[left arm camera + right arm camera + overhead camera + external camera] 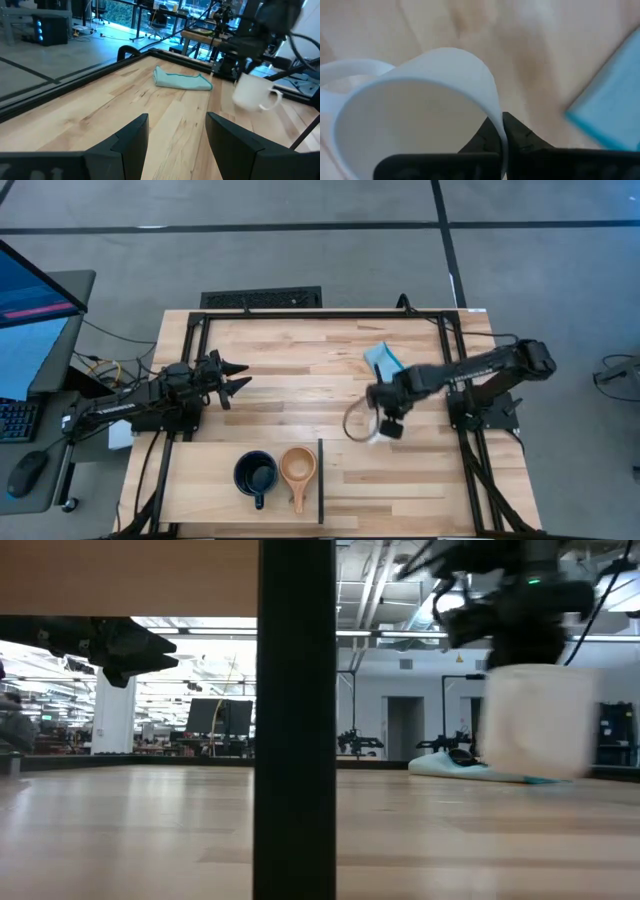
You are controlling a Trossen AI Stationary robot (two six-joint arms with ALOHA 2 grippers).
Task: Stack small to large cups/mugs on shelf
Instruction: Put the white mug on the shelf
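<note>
The white mug (pixel 420 115) is being gripped by the right tool (pixel 501 132), its fingers closed on the rim, one inside the wall and one outside. The mug is being held clear of the surface (pixel 290 370), as shown in the low view, with its handle (pixel 272 99) pointing sideways; its inside is seen to be empty. The cloth (pixel 383 360) is lying on the surface just beyond the right tool.

The left tool (pixel 232 377) is being held open above the surface on its own side, well apart from the mug, with nothing between its fingers (pixel 129 140).

On the shelf (pixel 200 480), the black mug (pixel 255 475) and the wooden cup (pixel 298 468) are standing side by side, both empty, the wooden cup nearer the dark edge (pixel 320 480).
</note>
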